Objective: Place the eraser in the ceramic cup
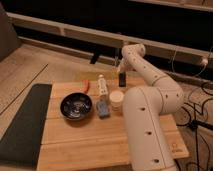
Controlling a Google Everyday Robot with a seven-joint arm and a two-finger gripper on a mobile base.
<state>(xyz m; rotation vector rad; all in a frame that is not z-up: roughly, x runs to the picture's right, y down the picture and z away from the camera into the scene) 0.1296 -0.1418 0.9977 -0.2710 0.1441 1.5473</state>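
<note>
1. The gripper (121, 73) hangs over the far edge of the wooden table (75, 145), fingers closed on the eraser (121, 80);
2. the eraser hangs upright, behind the ceramic cup (116, 100) and apart from it;
3. the cup stands just beside the blue-grey pad (103, 108), near the dark bowl (76, 106).

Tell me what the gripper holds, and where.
The eraser, by its upper end, it seems; the gripper is at the far edge of the table.

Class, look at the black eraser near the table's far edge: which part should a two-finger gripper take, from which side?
Its top end, from above: the eraser hangs upright and narrow, so its slim sides fit the jaws. The gripper hangs right over it, apparently shut on that end.
</note>
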